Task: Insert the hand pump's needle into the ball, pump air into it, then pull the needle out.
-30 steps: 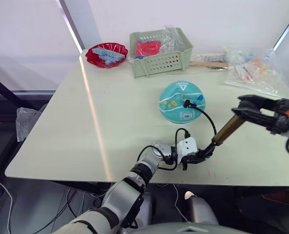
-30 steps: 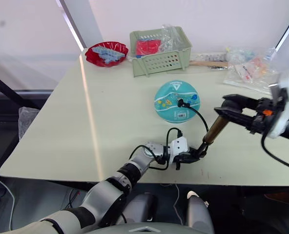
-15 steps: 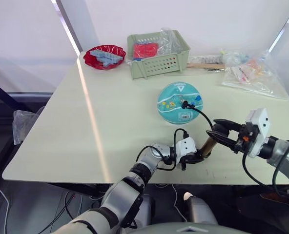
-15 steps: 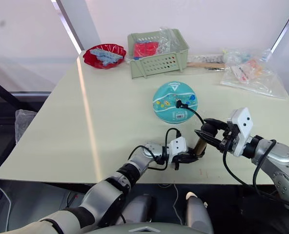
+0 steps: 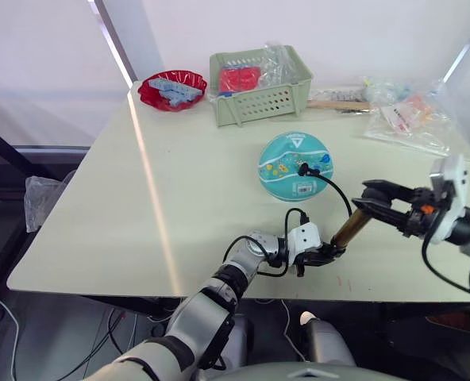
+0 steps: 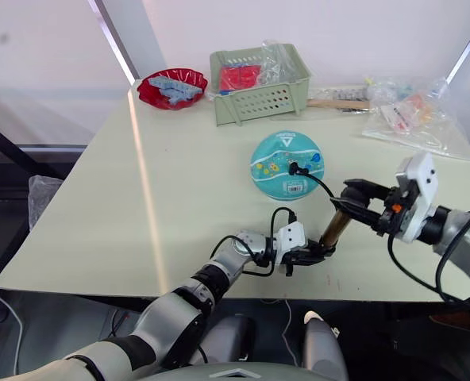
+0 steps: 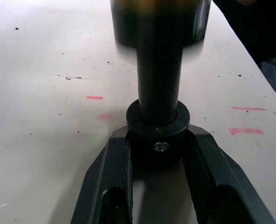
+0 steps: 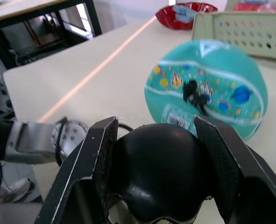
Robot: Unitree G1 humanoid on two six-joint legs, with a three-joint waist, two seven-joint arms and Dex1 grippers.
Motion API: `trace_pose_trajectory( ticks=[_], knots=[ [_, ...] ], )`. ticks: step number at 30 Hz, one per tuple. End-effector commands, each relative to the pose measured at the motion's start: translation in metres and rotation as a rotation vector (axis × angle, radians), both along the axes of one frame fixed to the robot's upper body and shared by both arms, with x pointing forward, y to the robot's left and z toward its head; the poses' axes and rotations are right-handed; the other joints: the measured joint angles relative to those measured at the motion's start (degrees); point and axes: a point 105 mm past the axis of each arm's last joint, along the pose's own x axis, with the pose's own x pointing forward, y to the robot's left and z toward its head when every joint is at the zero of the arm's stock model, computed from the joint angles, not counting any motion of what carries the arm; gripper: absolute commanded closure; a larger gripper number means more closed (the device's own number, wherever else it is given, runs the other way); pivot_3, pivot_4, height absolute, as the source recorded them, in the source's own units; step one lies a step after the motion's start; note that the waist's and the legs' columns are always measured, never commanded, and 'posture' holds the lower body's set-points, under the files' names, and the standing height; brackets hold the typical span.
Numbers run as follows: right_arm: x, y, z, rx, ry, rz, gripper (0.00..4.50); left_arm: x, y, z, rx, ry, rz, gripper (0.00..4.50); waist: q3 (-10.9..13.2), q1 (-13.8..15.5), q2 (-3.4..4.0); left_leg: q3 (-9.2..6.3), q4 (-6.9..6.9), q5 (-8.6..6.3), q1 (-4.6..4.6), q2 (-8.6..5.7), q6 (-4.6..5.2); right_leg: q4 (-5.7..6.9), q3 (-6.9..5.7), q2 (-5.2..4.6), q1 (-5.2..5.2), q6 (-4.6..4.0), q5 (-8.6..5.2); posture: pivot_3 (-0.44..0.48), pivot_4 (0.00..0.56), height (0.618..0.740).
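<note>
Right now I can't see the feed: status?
Left end effector clamps hand pump base. Right end effector grips handle. Hose fitting seated in ball.

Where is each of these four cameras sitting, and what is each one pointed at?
Left and right eye views: on the head, looking forward and down at the table, both arms, the ball and the hand pump.
Left wrist view: on the left wrist, looking along the left gripper, shut on the pump's black lower end.
Right wrist view: on the right wrist, looking past the right gripper, shut on the pump's handle, toward the ball.
Shared: the ball shows in the eye views and the right wrist view.
</note>
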Motion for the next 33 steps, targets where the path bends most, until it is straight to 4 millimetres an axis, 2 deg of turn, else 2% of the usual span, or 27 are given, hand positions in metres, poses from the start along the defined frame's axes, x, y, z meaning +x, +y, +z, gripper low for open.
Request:
trace_pose_trajectory(
  ticks=[1,8,12,15,18,21,30,33],
  knots=[
    [-0.007,-0.011,0.051,0.018,-0.154,-0.009,2.41,-0.016,0.021,-0.039,0.131,0.126,0.020,3.40,0.1,0.0,0.00,0.00,0.00,0.00,0.00,0.00,0.00,0.00,0.00,0.00,0.00,0.00,0.00,0.000,0.150,0.737],
    [-0.012,-0.024,0.100,0.065,-0.216,-0.021,2.41,-0.016,0.020,-0.039,0.130,0.126,0.017,3.40,0.3,0.1,0.07,0.03,0.02,0.01,-0.02,0.00,0.01,0.00,0.00,-0.04,-0.01,0.00,-0.01,0.000,0.150,0.737],
    [-0.015,-0.028,0.112,0.079,-0.211,-0.017,2.41,-0.016,0.019,-0.038,0.127,0.126,0.017,3.40,0.4,0.2,0.03,0.03,0.02,0.00,-0.03,0.00,0.01,0.00,0.00,-0.05,-0.01,-0.10,0.05,0.000,0.150,0.737],
    [-0.015,-0.029,0.109,0.067,-0.193,-0.023,2.41,-0.016,0.019,-0.038,0.127,0.126,0.017,3.40,0.4,0.2,0.02,0.04,0.02,0.01,-0.06,-0.01,0.01,0.00,0.00,-0.07,-0.04,-0.14,0.07,0.000,0.150,0.737],
    [-0.011,-0.026,0.090,0.028,-0.150,-0.027,2.41,-0.016,0.018,-0.038,0.127,0.126,0.016,3.40,0.4,0.2,0.02,0.03,0.01,0.00,-0.07,-0.01,0.01,0.00,0.00,-0.07,-0.05,-0.12,0.07,0.000,0.150,0.737],
    [-0.007,-0.018,0.059,-0.004,-0.081,-0.026,2.41,-0.016,0.018,-0.038,0.125,0.126,0.018,3.40,0.4,0.2,-0.03,0.02,0.01,0.00,-0.04,0.01,0.01,0.00,-0.01,-0.05,-0.02,-0.03,0.02,0.000,0.150,0.737],
    [0.002,-0.007,-0.005,-0.052,0.010,-0.064,2.41,-0.016,0.018,-0.038,0.125,0.123,0.021,3.40,0.0,-0.2,-0.25,0.01,0.02,0.00,0.15,0.07,0.00,0.00,0.00,0.04,0.12,0.05,-0.02,0.000,0.150,0.737],
    [0.004,-0.002,-0.036,-0.057,0.070,-0.088,2.41,-0.016,0.018,-0.039,0.127,0.123,0.020,3.40,-0.2,-0.3,-0.47,0.00,0.02,0.00,0.18,0.08,0.00,0.00,0.00,0.05,0.14,0.04,-0.03,0.000,0.150,0.737]
  ],
)
